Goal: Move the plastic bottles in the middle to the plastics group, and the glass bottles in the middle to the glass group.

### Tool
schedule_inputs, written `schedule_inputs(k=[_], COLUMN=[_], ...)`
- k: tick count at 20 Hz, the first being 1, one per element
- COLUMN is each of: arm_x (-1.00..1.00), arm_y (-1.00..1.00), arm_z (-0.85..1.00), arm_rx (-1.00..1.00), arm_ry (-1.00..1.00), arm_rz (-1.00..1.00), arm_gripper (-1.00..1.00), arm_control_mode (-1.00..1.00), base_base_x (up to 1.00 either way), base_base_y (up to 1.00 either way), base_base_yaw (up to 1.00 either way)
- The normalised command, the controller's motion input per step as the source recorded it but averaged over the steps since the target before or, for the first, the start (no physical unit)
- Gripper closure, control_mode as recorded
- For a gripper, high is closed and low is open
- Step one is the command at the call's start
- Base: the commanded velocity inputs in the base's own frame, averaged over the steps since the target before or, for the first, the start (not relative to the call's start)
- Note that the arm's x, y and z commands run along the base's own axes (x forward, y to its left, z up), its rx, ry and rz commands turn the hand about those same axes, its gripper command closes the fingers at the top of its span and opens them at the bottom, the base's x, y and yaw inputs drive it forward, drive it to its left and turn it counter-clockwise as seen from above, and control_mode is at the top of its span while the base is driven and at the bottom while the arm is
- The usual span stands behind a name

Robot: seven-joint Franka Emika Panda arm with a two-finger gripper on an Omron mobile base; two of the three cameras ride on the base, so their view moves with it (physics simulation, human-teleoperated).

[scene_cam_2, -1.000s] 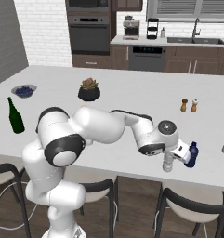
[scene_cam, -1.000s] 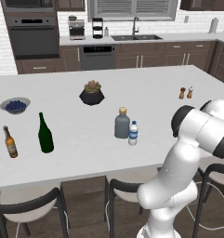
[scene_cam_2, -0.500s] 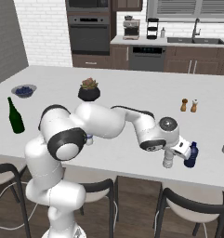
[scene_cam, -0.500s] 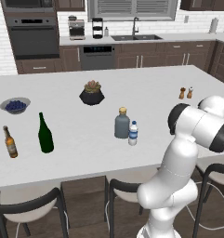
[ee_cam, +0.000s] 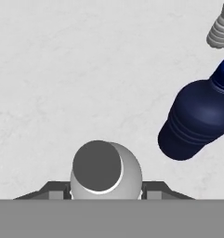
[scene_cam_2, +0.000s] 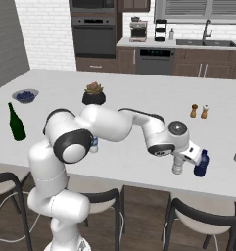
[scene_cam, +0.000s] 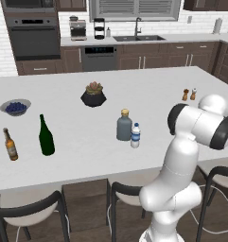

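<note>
Marbled white counter bears ribbed dark blue bottle.

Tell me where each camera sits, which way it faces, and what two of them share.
Left base view: behind the arm's left, looking forward and down over the counter; white arm at lower right.
Right base view: behind its right; arm reaches from lower left to the gripper.
Hand view: on the hand, looking down at the white bottle's cap between the fingers.
Shared: right base and hand views both show the blue bottle beside the gripper.
</note>
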Motion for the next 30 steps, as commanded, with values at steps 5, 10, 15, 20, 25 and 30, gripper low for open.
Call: schedule_inputs(k=[5,10,15,20,25,30], arm_x=[0.01,0.0,0.0,0.0,0.0,0.0], arm_y=[-0.09,0.0,0.0,0.01,0.11,0.05], arm_z=[0.0,-0.08,-0.15,-0.05,-0.04,0.0], arm_rx=[0.0,-0.01,-0.02,-0.05,-0.08,-0.04], arm_ry=[-0.01,0.0,0.0,0.0,0.0,-0.01], arm_rz=[0.0,0.0,0.0,0.0,0.0,0.0], arm_gripper=[1.0,1.0,1.0,1.0,1.0,1.0], arm_control_mode=[-1.0,-1.0,-1.0,-1.0,-1.0,-1.0], base_base_x=[0.0,0.0,0.0,0.0,0.0,0.0], base_base_y=[0.0,0.0,0.0,0.0,0.0,0.0], base_base_yaw=[0.0,0.0,0.0,0.0,0.0,0.0])
